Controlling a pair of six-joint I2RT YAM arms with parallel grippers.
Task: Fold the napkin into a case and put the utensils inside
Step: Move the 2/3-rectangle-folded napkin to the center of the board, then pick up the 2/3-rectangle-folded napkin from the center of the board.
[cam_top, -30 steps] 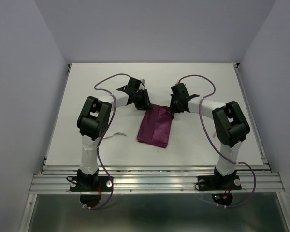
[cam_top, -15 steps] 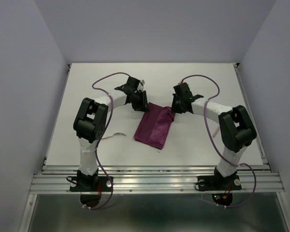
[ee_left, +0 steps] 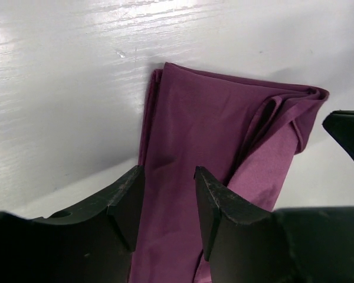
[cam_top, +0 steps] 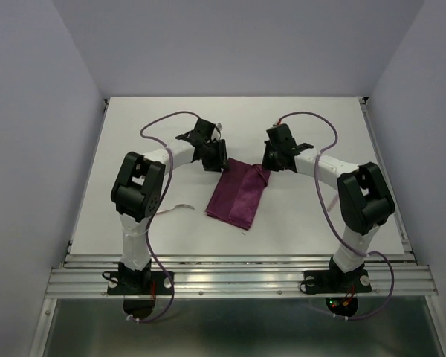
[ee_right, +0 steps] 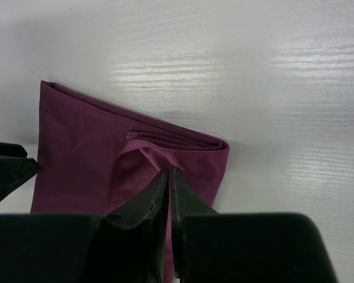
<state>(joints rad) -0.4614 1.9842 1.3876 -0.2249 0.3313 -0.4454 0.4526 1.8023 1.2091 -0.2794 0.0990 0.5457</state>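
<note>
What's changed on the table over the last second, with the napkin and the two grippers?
The napkin's near end swung slightly toward the left arm's side. The left gripper shifted a little to the left, and its jaws are open above the cloth. The right gripper stayed shut and lifted to just above the napkin's folded far corner. The pale utensil left of the napkin did not move.

Both arms forward; left hand (ee_left: 168, 174) parted, right hand (ee_right: 169, 172) pinched shut.
</note>
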